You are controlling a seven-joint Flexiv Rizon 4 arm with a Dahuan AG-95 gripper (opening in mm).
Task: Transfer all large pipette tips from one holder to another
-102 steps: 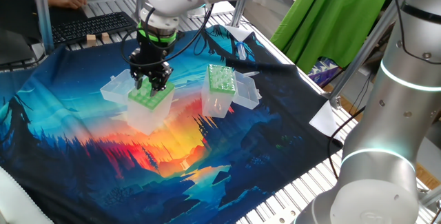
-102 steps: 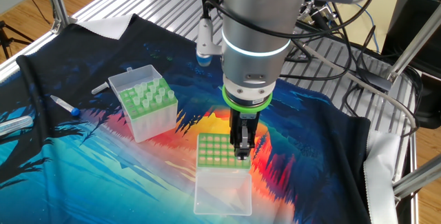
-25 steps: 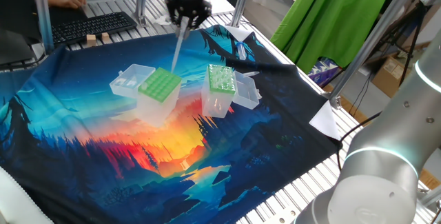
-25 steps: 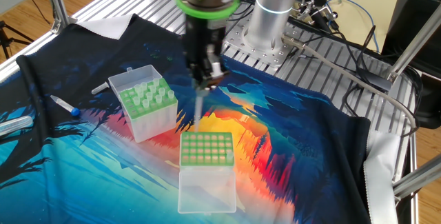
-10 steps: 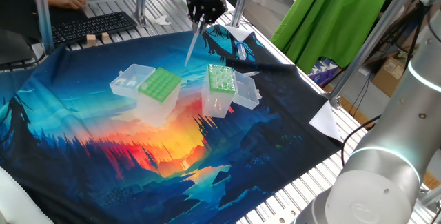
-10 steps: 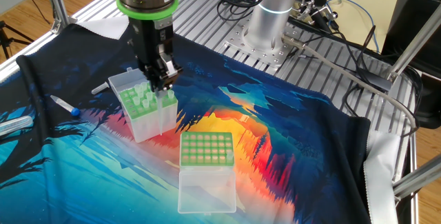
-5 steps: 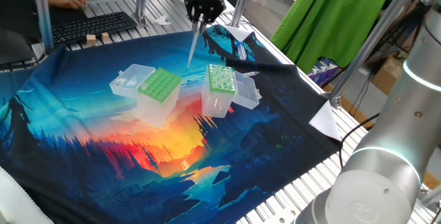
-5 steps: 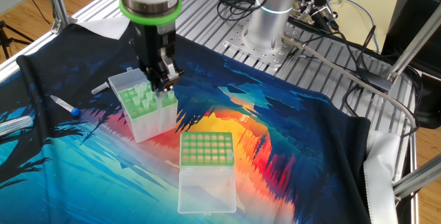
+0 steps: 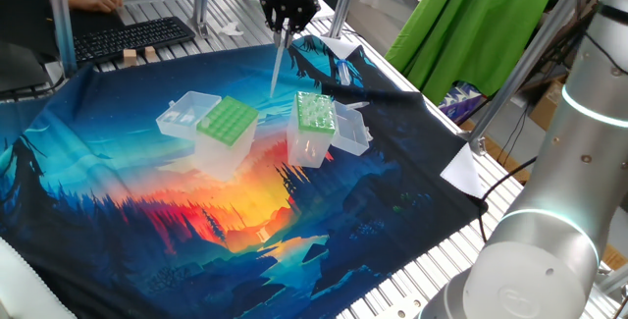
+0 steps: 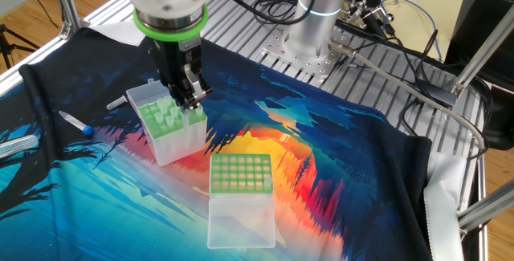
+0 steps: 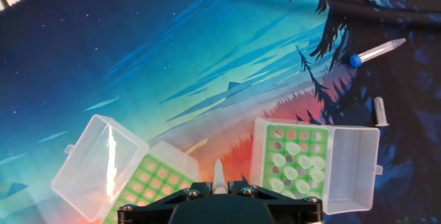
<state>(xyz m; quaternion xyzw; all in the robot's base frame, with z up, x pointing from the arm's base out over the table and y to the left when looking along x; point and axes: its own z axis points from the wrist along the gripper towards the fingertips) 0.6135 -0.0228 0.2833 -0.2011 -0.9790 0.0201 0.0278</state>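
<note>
The large pipette tip [image 9: 278, 60] is hanging point-down from the gripper [image 9: 287, 15], which is pinching its wide end. The jaws are standing narrowly apart and are closing on this one tip only. In the hand view the tip is showing between the jaws, with its point over the printed cloth [image 11: 172, 58] in the gap between the two boxes.

The narrower holder [image 11: 289, 163], already carrying several tips, is lying to one side of the jaws and well below them. The wide-holed holder [image 11: 155, 186], with its lid folded open, is lying to the other side. It is showing no tips from this angle.

Judged step: the arm is carrying a tip to the narrower holder; insertion is not yet done.

The next move is calling for:
- shifting the jaws sideways until the tip's point is sitting over a free hole
- keeping the tip upright
- lowering straight before the jaws are opened
</note>
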